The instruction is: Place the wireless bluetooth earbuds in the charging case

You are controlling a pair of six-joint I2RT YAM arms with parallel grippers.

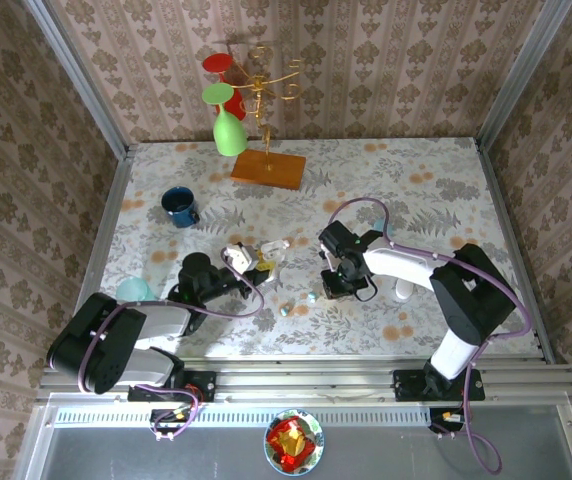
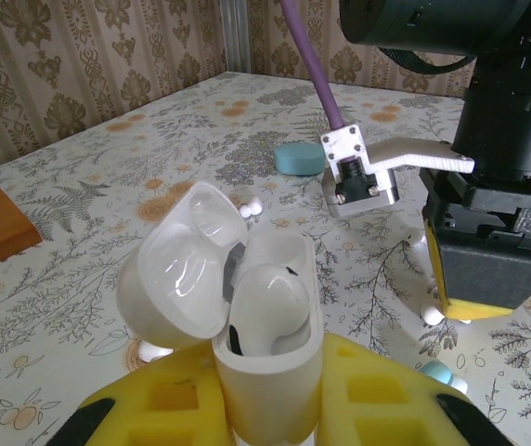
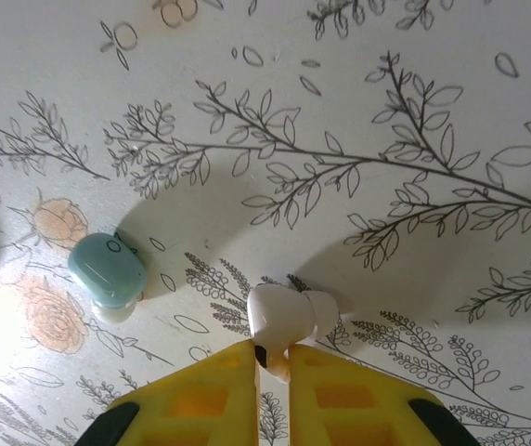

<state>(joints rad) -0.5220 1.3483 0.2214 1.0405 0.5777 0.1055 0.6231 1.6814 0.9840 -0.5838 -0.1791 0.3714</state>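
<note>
We note the left gripper [image 2: 267,409] low over the table [image 1: 421,180], left of centre. Its yellow pads [image 2: 177,404] are pressed against both sides of the white charging case [image 2: 270,358], and the case stands upright between them. The lid [image 2: 184,269] is swung open to the left. One seated earbud [image 2: 270,302] rests in the right-hand well, glossy and white. We cannot make out the other well behind the lid. In the overhead view the right gripper [image 3: 273,372] reaches down to the tabletop right of the case, well apart from it. Its jaws are closed together and pinch the stem of a white earbud [image 3: 282,316], whose rounded head rests on the floral surface just ahead of the pads. A teal earbud [image 3: 108,269] lies loose to the left of that grip, near it but not touching. From the left wrist we see more loose white buds [image 2: 247,206] scattered on the cloth between the two grippers. Farther back stand a blue mug [image 1: 179,206] and a wooden stand [image 1: 268,167] hung with coloured glasses.
</note>
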